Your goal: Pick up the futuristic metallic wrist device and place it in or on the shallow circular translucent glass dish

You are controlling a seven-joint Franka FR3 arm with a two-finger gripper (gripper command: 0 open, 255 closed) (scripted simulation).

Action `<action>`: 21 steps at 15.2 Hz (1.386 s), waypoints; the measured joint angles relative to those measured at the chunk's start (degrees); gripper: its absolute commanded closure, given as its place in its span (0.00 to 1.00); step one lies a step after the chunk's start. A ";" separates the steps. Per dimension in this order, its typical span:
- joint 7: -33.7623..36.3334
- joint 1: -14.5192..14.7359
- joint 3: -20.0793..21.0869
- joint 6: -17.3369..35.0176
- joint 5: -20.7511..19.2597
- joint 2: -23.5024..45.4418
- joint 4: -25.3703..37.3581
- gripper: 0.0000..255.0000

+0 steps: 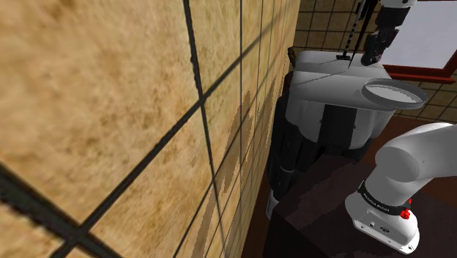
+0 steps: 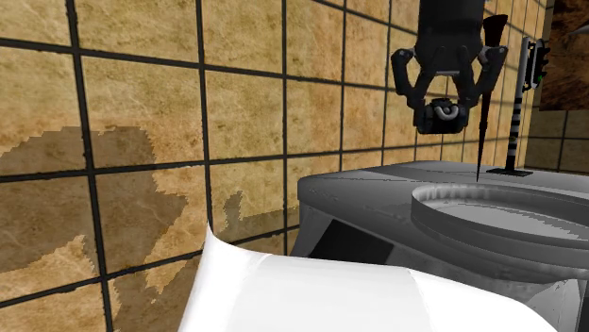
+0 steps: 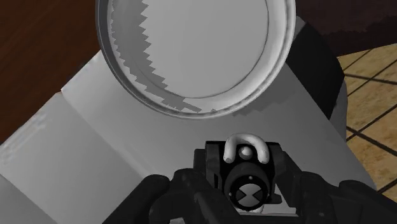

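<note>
The claw is clamped on the dark wrist device, which hangs in the air over the grey tabletop, just beside the rim of the shallow dish. The device's round face points up at the wrist camera and its pale strap loop points toward the dish. Its long axis is hard to make out. The fingers hide its sides.

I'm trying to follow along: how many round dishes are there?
1: a shallow grey dish on the grey surface, near the gripper clasping the wrist device. Others may be hidden.
</note>
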 measured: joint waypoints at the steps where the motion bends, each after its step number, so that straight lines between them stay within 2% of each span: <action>1: -0.74 -0.66 -0.42 -0.54 -0.74 -1.87 -1.26 1.00; 8: -6.32 -4.82 -3.48 -5.68 -5.59 -12.07 -5.44 1.00; 21: -6.38 -6.65 -5.99 1.00 -8.52 -16.45 -16.44 1.00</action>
